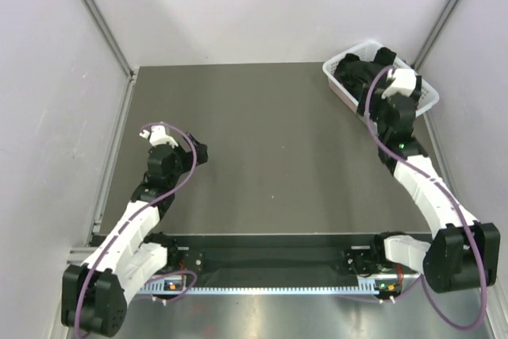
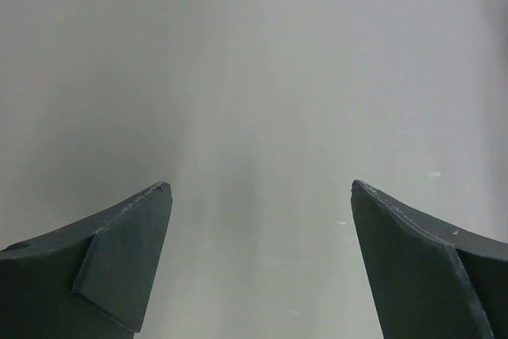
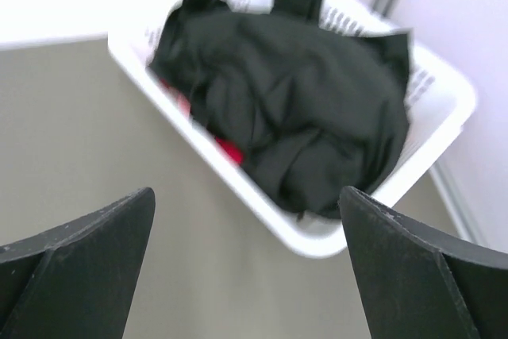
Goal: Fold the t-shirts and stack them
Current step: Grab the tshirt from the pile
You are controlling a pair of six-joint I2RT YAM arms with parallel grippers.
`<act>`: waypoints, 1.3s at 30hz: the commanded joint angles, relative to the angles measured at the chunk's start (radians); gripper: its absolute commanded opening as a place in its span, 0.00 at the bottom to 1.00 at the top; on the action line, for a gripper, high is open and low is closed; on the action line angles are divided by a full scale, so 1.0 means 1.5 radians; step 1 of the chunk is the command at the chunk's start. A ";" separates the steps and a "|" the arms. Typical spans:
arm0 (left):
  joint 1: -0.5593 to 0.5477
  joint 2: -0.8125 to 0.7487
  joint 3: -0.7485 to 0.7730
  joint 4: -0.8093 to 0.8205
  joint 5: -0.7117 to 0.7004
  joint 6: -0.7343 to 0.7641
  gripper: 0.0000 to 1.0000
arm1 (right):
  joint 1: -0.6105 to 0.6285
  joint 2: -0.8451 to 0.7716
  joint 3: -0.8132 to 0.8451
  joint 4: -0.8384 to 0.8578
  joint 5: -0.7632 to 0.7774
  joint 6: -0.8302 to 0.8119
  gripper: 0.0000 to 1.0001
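A crumpled black t-shirt (image 3: 302,93) fills the white lattice basket (image 3: 262,212) at the table's back right corner; it also shows in the top view (image 1: 353,75). A bit of a red t-shirt (image 3: 228,148) shows under it. No pink shirt is in view. My right gripper (image 3: 246,212) is open and empty, just short of the basket's near rim; in the top view it (image 1: 386,121) stands at the basket's front edge (image 1: 341,93). My left gripper (image 2: 260,188) is open and empty over bare table at the left (image 1: 200,153).
The grey table (image 1: 270,132) is walled by pale panels on three sides, with metal posts at the back corners. The basket sits tight against the right wall. A black rail with the arm bases runs along the near edge (image 1: 262,260).
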State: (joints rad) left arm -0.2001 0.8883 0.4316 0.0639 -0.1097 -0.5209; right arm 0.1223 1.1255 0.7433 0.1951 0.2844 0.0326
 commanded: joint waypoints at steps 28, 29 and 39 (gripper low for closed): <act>0.017 0.095 0.267 -0.205 0.382 -0.101 0.91 | -0.104 0.558 0.642 -0.472 -0.188 0.288 0.68; 0.018 0.100 0.275 -0.211 0.381 -0.097 0.90 | -0.105 0.565 0.648 -0.469 -0.188 0.290 0.67; 0.022 0.134 0.329 -0.250 0.384 -0.058 0.88 | -0.113 0.588 0.649 -0.415 -0.237 0.285 0.34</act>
State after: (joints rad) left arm -0.1753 1.0870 0.8825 -0.2962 0.4465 -0.6422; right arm -0.0422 2.0220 1.6737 -0.4953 -0.0326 0.4553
